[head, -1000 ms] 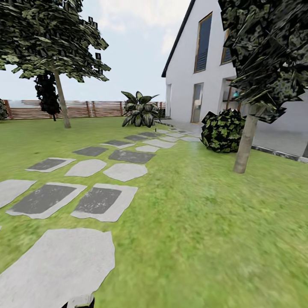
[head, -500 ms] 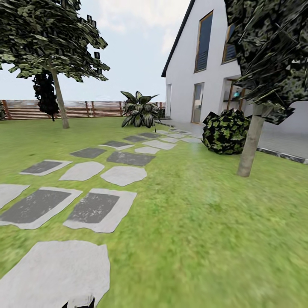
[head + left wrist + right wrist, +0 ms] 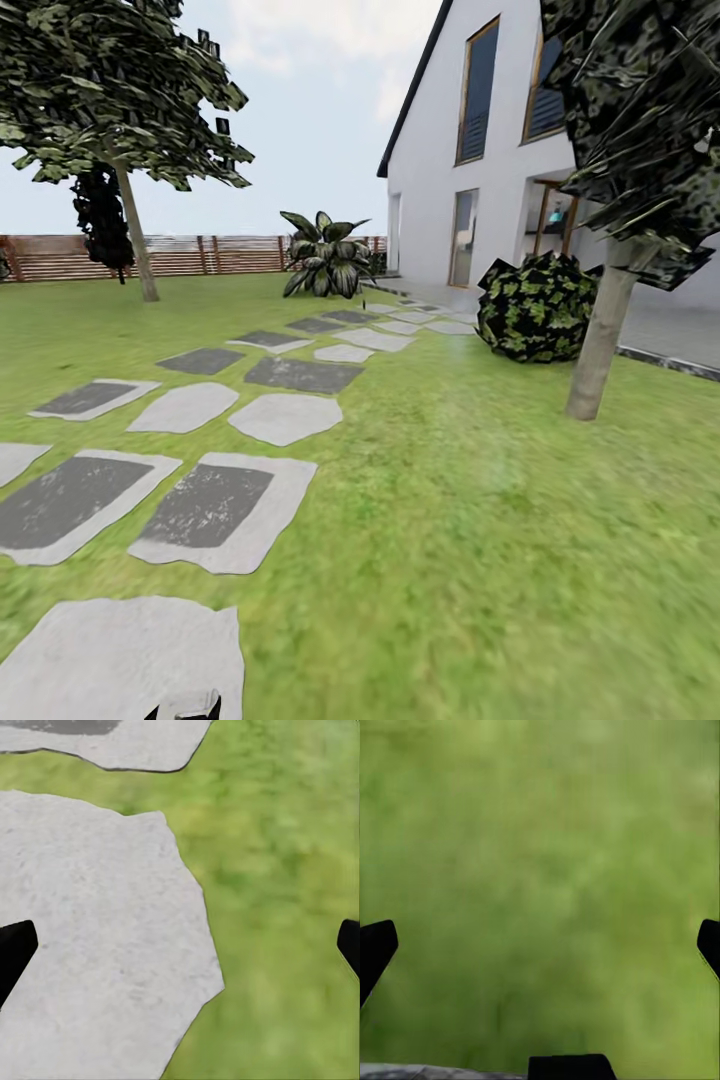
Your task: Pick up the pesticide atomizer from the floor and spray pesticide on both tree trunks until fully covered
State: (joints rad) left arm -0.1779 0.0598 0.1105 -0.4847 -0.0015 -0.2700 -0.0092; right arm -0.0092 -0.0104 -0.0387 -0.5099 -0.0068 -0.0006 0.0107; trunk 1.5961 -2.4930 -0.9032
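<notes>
I am on the garden lawn [image 3: 450, 520], and the pesticide atomizer is out of view. A tree with a bare grey-brown trunk [image 3: 600, 350] stands on the grass at the right, its dark leafy crown overhead. A second such tree has its trunk [image 3: 133, 240] far off at the left, near the fence. My left gripper [image 3: 184, 945] is open and empty, hanging over a pale stepping stone [image 3: 90, 945] and grass. Over bare grass, my right gripper [image 3: 544, 945] is open and empty too.
A path of grey stepping stones [image 3: 210, 505] runs from the near left toward the white house [image 3: 470, 170]. A round dark bush [image 3: 540, 305] sits beside the right tree. A broad-leaved plant [image 3: 325, 255] and a slatted wooden fence [image 3: 200, 255] lie at the back.
The camera has moved forward: the stepping stones have slid down and left in the picture, and the right tree and bush have shifted right and grown a little.
</notes>
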